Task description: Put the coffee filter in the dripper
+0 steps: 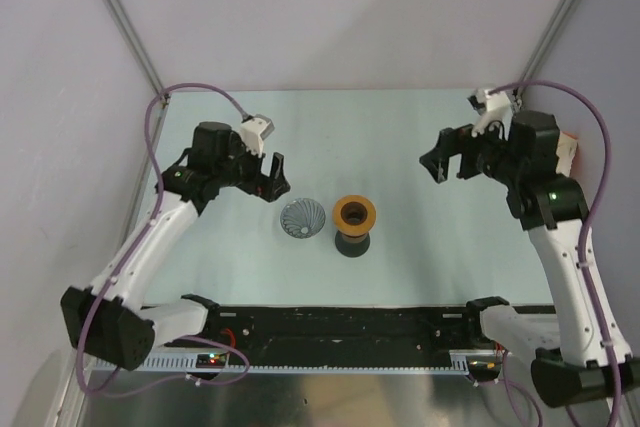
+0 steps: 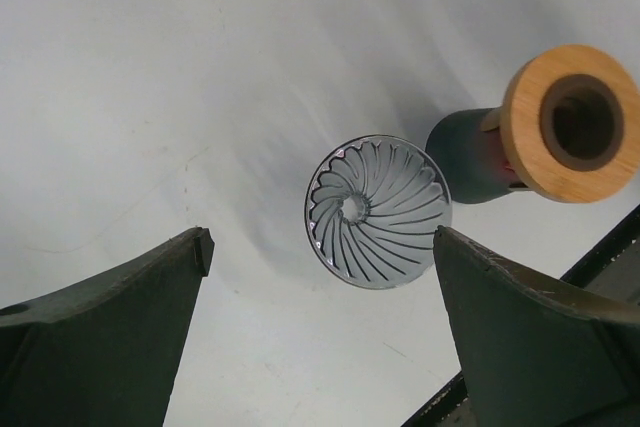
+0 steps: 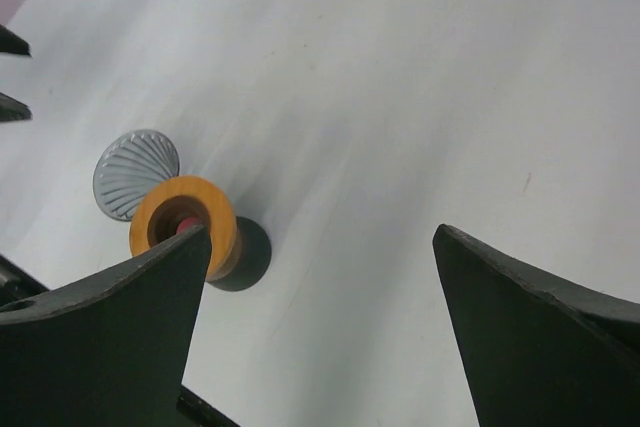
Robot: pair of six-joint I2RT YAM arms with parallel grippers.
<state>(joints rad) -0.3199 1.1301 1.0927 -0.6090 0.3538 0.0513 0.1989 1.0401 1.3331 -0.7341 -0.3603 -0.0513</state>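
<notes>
The coffee filter, a clear grey-tinted ribbed cone, sits on the pale table left of centre; it also shows in the left wrist view (image 2: 378,210) and small in the right wrist view (image 3: 136,173). My left gripper (image 1: 272,179) is open and empty, held above the table just behind and left of the coffee filter. My right gripper (image 1: 446,160) is open and empty, raised over the right part of the table, well away from the coffee filter.
An orange wooden ring with a dark centre (image 1: 354,214) sits on a dark cup with a red rim (image 1: 352,243), right next to the coffee filter. A black rail (image 1: 350,322) runs along the near edge. Grey walls and metal posts enclose the table.
</notes>
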